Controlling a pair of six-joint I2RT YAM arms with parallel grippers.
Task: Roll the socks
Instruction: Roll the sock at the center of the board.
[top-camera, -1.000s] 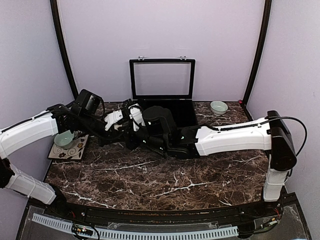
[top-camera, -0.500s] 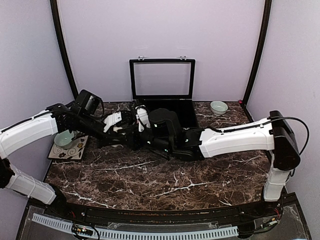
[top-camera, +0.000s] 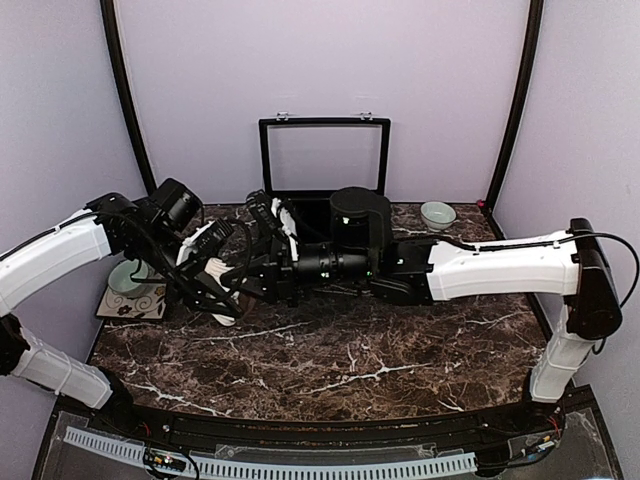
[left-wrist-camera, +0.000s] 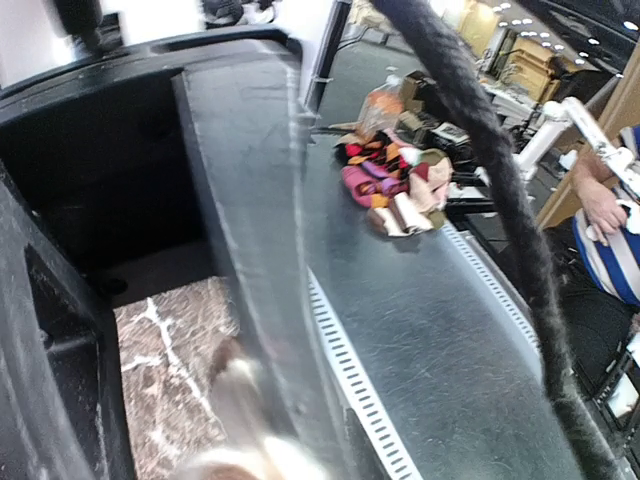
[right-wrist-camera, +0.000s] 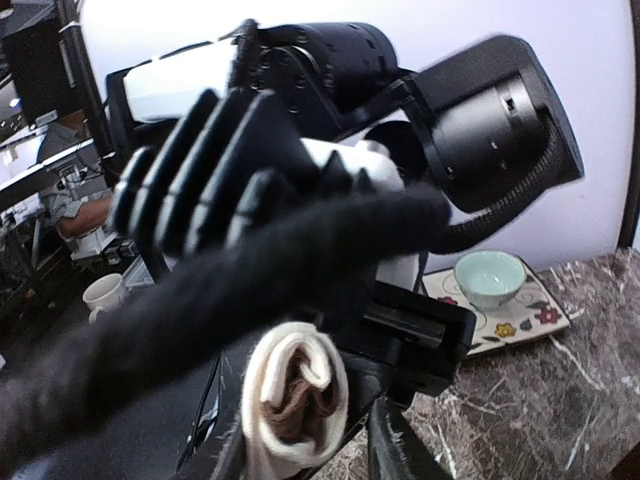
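A cream-beige sock with brown inside is rolled into a bundle. My left gripper is shut on it above the marble table's left side. The roll shows end-on in the right wrist view, cream layers wrapped round a brown core. At the bottom of the left wrist view it is only a cream-brown blur. My right gripper reaches in from the right and stands open just beside the roll, its dark fingers apart and off the fabric. A thick black cable hides part of that view.
An open black case with a raised lid stands at the back centre. A small bowl sits at the back right. A mint bowl rests on a patterned mat at the left. Beyond the table lies a pile of coloured fabrics.
My right gripper let go of the sock and opened, and its wrist drew back to the right. My left gripper carried the rolled sock up and toward the near side.
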